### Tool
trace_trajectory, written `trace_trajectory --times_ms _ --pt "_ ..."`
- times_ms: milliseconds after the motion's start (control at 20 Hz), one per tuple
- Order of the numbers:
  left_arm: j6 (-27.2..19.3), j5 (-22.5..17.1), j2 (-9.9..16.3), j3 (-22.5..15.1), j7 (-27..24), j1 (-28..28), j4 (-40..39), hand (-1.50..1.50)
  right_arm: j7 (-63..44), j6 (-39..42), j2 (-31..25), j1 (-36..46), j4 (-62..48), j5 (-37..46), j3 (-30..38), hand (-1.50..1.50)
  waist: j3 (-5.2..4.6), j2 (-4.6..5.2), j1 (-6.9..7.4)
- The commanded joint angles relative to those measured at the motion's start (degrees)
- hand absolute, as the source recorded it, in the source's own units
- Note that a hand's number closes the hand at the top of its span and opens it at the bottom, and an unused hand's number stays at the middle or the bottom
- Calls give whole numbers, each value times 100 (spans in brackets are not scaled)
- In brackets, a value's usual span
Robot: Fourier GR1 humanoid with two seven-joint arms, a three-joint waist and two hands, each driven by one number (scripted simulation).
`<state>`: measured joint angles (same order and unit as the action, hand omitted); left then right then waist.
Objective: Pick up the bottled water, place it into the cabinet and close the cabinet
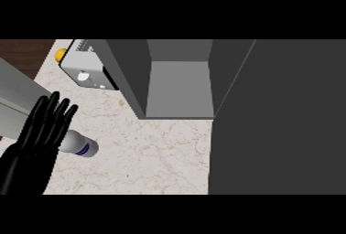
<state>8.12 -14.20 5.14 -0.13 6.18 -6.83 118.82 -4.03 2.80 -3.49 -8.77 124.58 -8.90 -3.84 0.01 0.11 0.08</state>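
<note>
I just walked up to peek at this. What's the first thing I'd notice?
Probably the big black left hand at the left, fingers straight, lying over a bottled water on the pale marble counter. After that, the open grey cabinet in the middle, with its dark door filling the right side.

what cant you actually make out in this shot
- Bottled water, head view: only its blue-labelled end shows; the left robot hand covers the rest, so whether the hand touches it cannot be told.
- Right robot hand: in no view.
- Cabinet: its top is cut off by the view's upper edge, and the open door hides whatever lies at the right.
- White appliance: partly behind the cabinet wall, its kind unclear.
</note>
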Motion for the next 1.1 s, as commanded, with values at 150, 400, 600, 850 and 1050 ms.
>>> trace_trajectory --times_ms 150,400,600,850,1050 --pt "229 -1451 182 486 991 -856 397 -150 -713 294 42 -1173 734 -857 -348 -150 -3 -39 -17" --pt "490 -1961 491 1070 1234 -1232 802 -150 -548 460 46 -1402 758 -1059 -208 -150 0 -23 -2" --pt "794 -1860 296 1098 975 -1432 605 -150 -348 573 186 -1871 1026 -882 -499 -150 -1 -23 -22" --pt "1278 -1881 225 1350 694 -1621 240 -150 -26 816 170 -2113 859 -790 -545 -150 -2 -21 -26" --pt "1279 -1712 -25 1263 819 -2034 904 -150 54 898 49 -1841 606 -1146 -19 -150 0 -21 5"
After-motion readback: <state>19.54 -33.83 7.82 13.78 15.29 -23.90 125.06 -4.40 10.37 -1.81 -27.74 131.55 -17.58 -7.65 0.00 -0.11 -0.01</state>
